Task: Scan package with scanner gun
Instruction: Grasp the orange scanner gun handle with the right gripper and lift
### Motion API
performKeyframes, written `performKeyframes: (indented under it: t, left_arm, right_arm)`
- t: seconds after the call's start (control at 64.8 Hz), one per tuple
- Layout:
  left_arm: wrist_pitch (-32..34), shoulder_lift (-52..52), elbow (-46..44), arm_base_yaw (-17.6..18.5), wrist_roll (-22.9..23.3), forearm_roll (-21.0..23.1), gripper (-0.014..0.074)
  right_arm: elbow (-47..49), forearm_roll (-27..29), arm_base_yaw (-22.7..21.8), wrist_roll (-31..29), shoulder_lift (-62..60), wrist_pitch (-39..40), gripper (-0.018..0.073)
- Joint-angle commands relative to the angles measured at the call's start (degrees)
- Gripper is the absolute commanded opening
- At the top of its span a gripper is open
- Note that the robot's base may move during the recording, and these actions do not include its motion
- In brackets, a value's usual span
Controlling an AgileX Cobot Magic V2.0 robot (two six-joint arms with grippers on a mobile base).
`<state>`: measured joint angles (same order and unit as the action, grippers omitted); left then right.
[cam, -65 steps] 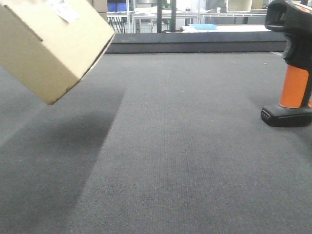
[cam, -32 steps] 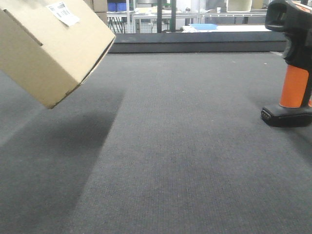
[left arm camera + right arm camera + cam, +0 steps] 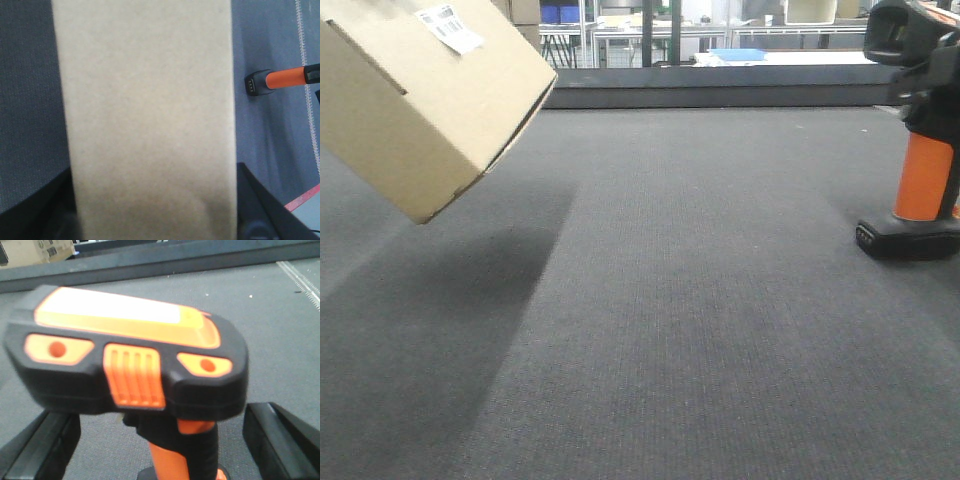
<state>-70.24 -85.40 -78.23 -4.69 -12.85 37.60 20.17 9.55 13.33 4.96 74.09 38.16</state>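
Observation:
The package [image 3: 420, 110] is a tan cardboard box hanging tilted above the mat at the left, with a white barcode label [image 3: 450, 28] on its upper face. It fills the left wrist view [image 3: 145, 100], and my left gripper [image 3: 152, 215] is shut on its sides. At the right, the scanner gun [image 3: 923, 175] stands upright on its black base. In the right wrist view its black and orange head [image 3: 135, 355] is close up. My right gripper [image 3: 165, 445] is open, one finger on each side of the orange handle, apart from it.
A grey mat [image 3: 700, 300] covers the table. A dark raised ledge [image 3: 720, 90] runs along its far edge, with shelves and tables behind. A printed carton [image 3: 35, 252] sits beyond the ledge at the left. Red tape [image 3: 305, 200] marks the mat's edge.
The package has turned slightly, bringing its label into fuller view, then held still. A dark shape has come in beside the scanner gun's head in the front view.

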Motion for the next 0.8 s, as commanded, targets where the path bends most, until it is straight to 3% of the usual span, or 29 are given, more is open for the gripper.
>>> performKeyframes:
  t: [0.0, 0.787]
  left_arm:
    - [0.3, 0.6, -0.2, -0.3, -0.4, 1.0, -0.0111]
    - [1.3, 0.6, -0.2, -0.3, -0.4, 0.6, -0.0111]
  right_arm:
    - [1.1, 0.2, 0.0, 0.1, 1.5, 1.6, 0.0568]
    - [2.7, 0.4, 0.0, 2.6, 8.9, 10.6, 0.0568]
